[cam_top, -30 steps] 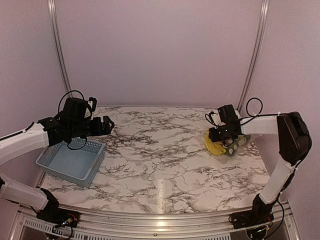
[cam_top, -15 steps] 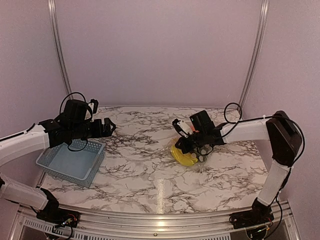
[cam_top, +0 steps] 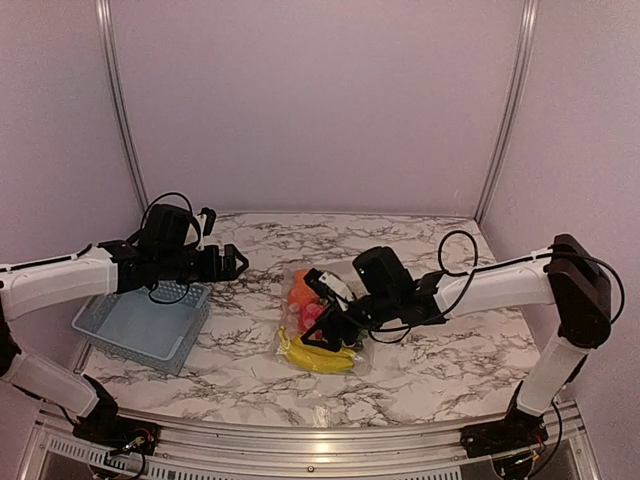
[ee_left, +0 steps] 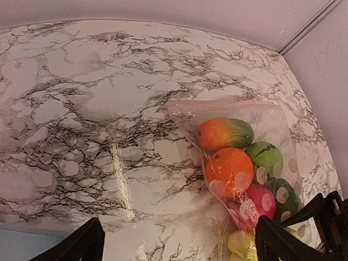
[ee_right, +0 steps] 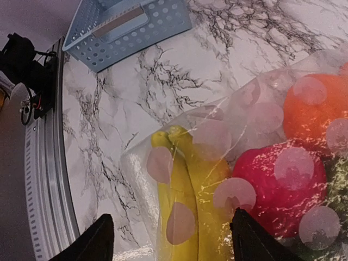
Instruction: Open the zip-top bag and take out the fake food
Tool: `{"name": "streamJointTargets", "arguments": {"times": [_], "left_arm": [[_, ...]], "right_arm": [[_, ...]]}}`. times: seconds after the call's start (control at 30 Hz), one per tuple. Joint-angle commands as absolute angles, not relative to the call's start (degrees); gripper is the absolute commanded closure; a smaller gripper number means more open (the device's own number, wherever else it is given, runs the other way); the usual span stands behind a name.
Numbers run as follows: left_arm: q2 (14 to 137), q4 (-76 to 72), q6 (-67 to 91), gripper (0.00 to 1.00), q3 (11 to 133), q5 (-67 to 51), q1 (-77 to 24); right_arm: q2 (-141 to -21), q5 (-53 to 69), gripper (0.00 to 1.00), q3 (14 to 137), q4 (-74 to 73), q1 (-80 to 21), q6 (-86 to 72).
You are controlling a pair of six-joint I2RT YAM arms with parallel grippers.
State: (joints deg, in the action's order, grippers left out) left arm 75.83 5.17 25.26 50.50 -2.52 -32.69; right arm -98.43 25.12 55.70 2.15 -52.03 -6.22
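The zip-top bag (cam_top: 296, 272) lies flat in the middle of the marble table, clear and crinkly. The fake food is inside it: yellow bananas (cam_top: 315, 358), an orange ball (ee_left: 229, 171), a red fruit (ee_right: 277, 185), green pieces (ee_left: 265, 157) and an orange-green fruit (ee_left: 223, 133). My right gripper (cam_top: 335, 328) hovers low over the bag's near end. It is open, its fingers (ee_right: 95, 242) standing either side of the bananas (ee_right: 190, 206). My left gripper (cam_top: 238, 264) is open in the air, left of the bag (ee_left: 179, 109), holding nothing.
A light blue slatted basket (cam_top: 140, 325) sits at the left edge, under my left arm, and shows far off in the right wrist view (ee_right: 130, 27). The metal rail (ee_right: 46, 163) runs along the table's near edge. Pale walls close off the back and sides.
The right arm has swept from the far right to the table's middle, bringing the bag with it. Its jaws were closed and now stand open. The left gripper edged slightly right.
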Motion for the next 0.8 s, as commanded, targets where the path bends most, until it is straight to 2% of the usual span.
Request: {"name": "streamJointTargets", "arguments": {"times": [0.0,0.1,0.33,0.53,0.77], "left_arm": [[77.5,3.0,25.1,0.01,50.8,-6.0,-33.0],[77.3,2.5,25.1,0.01,50.4,-6.4,-33.0],[76.5,3.1,24.6,0.01,50.6,-6.3,-33.0],[76.0,3.1,24.6,0.01,50.5,-5.7,-33.0],[75.6,3.6,24.4,0.01,50.2,-4.7,-33.0]], "right_arm": [[-90.3,27.3,0.16,54.9,7.6,-46.8,-10.9],[-86.7,28.0,0.1,53.6,10.0,-40.1,-14.9],[-88.6,24.6,0.09,54.6,7.2,-26.3,-21.9],[-96.2,21.8,0.06,58.4,4.6,-22.5,-23.1],[-107.2,29.7,0.07,60.1,11.4,-21.0,-30.0]]}}
